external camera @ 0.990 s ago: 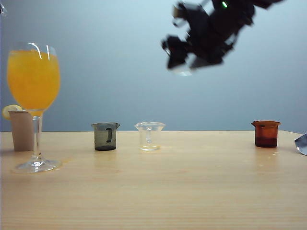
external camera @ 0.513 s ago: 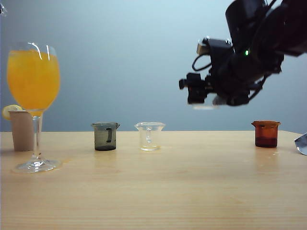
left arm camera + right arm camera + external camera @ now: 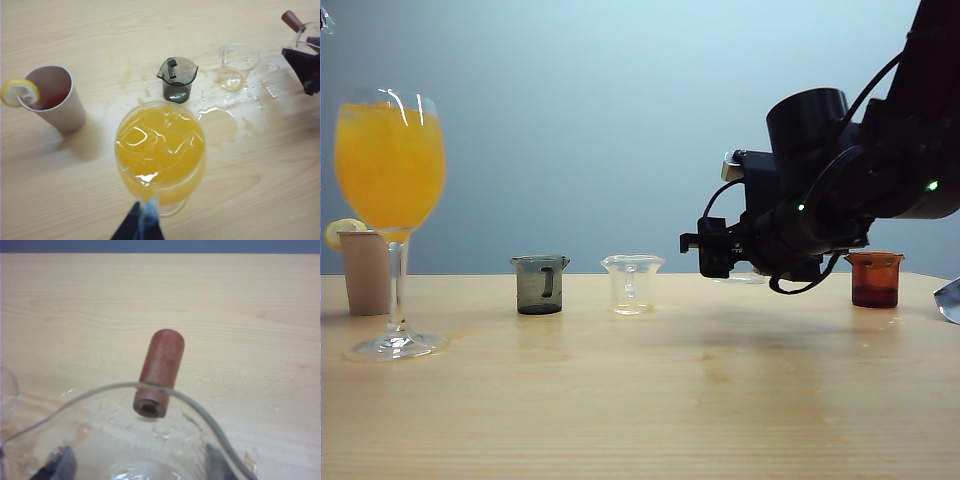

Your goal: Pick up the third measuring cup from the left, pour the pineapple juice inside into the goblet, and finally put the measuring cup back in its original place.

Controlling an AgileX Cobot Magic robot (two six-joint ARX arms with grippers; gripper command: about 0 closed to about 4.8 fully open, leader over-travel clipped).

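My right gripper (image 3: pixel 720 255) is shut on the third measuring cup (image 3: pixel 150 440), a clear wide beaker with a reddish-brown stub handle (image 3: pixel 159 372). A dark finger (image 3: pixel 62 465) presses each side of the cup. It holds only drops, no pineapple juice. It hangs upright just above the bare tabletop (image 3: pixel 750 305) between the clear flared cup and the amber cup. The goblet (image 3: pixel 390 170) stands at the far left, nearly full of orange-yellow drink (image 3: pixel 160 142). My left gripper (image 3: pixel 142 227) hovers above the goblet, dark fingers together, holding nothing. Only its tip shows in the exterior view, at the top left corner.
A beige paper cup with a lemon slice (image 3: pixel 365 272) stands behind the goblet. A grey cup (image 3: pixel 540 285), a clear flared cup (image 3: pixel 632 284) and an amber cup (image 3: pixel 874 279) stand in a row. Spilled puddles (image 3: pixel 220 125) wet the wood. A silvery object (image 3: pixel 950 300) is at the right edge.
The right arm has swung right and come down from high up, carrying the cup. It now hangs level just above the table. The left gripper and the goblet have not moved.
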